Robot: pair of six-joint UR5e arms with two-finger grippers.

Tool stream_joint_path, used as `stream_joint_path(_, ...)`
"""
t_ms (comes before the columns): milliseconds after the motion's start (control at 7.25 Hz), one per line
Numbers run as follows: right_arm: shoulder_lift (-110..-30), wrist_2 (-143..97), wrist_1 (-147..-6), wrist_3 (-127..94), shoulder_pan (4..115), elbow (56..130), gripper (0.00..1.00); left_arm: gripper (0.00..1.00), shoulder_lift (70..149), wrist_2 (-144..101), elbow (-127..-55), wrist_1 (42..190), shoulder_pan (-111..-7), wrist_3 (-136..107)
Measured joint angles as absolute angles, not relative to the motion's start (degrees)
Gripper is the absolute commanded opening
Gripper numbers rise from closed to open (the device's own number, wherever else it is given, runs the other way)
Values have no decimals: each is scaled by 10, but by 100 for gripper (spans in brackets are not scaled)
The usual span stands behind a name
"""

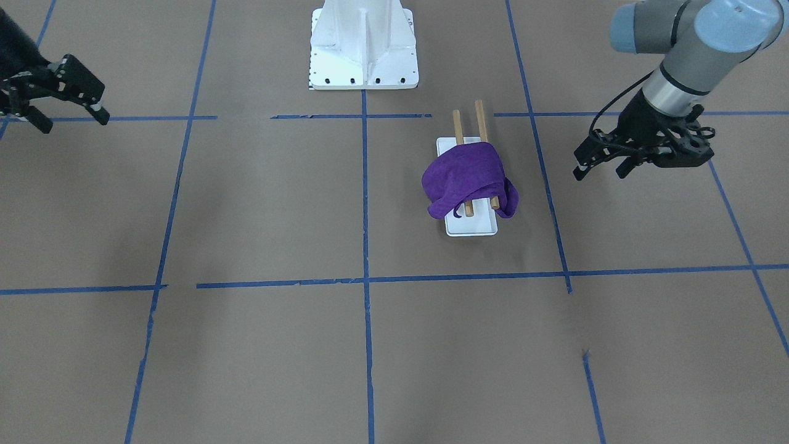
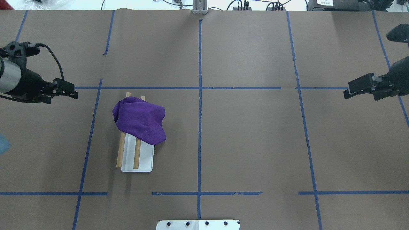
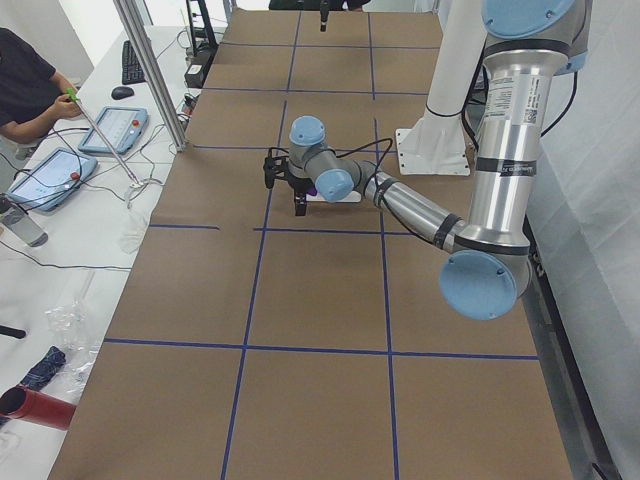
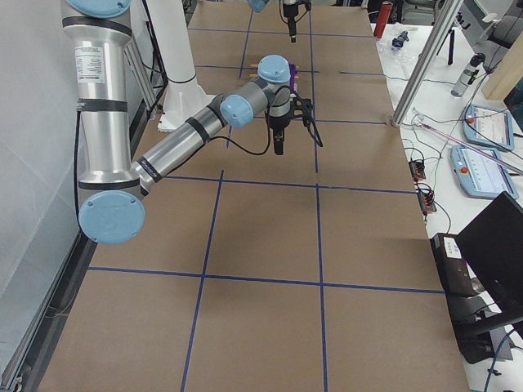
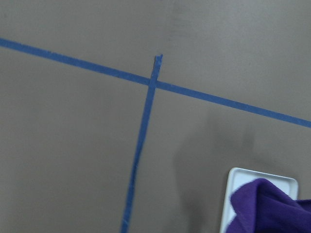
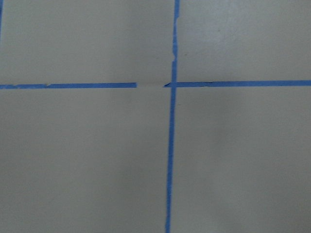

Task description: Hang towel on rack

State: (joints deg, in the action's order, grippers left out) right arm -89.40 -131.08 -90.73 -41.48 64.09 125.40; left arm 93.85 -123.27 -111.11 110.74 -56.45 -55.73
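A table (image 1: 265, 203) covered in brown paper and marked into squares with blue tape (image 1: 366, 203) fills the scene. The robot's left arm (image 3: 510, 130) and right arm (image 4: 102, 122) reach out over opposite ends of it. A white bolted pedestal (image 1: 363, 49) stands at the robot's edge of the table, on the central tape line.

The rack (image 1: 471, 227) sits on the robot's left half of the table, between the central tape line and the left arm. Its flat white base rests on the paper, and its two wooden dowels (image 1: 481, 120) run parallel above it. A purple towel (image 1: 465, 176) lies draped across both dowels at the end farther from the robot. It hangs down on either side, and the dowel tips poke out beneath its edge.

The left gripper (image 1: 599, 174) hangs above the table near the rack, apart from it, with its jaws spread and nothing between them. The right gripper (image 1: 73, 122) hangs well away at the opposite end of the table, its jaws likewise apart and holding nothing.
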Motion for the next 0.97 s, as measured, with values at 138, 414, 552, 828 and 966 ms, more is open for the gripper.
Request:
stream_joint_path(138, -905, -1319, -907, -339, 684, 1212, 100, 100, 922, -1237, -1101, 1107, -614, -453)
stream_joint_path(414, -925, -1325, -908, -177, 777, 1115, 100, 100, 888, -1275, -1063, 1106, -715, -239)
stream_joint_path(552, -930, -1326, -911, -109, 823, 1071, 100, 100, 880, -1299, -1029, 1102, -772, -130)
stream_joint_path(828, -936, -1323, -946, 5, 875, 1009, 100, 100, 870, -1345, -985, 1067, -844, -19)
stream_joint_path(966, -938, -1322, -964, 51, 893, 985, 100, 100, 867, -1354, -985, 1026, -865, -2)
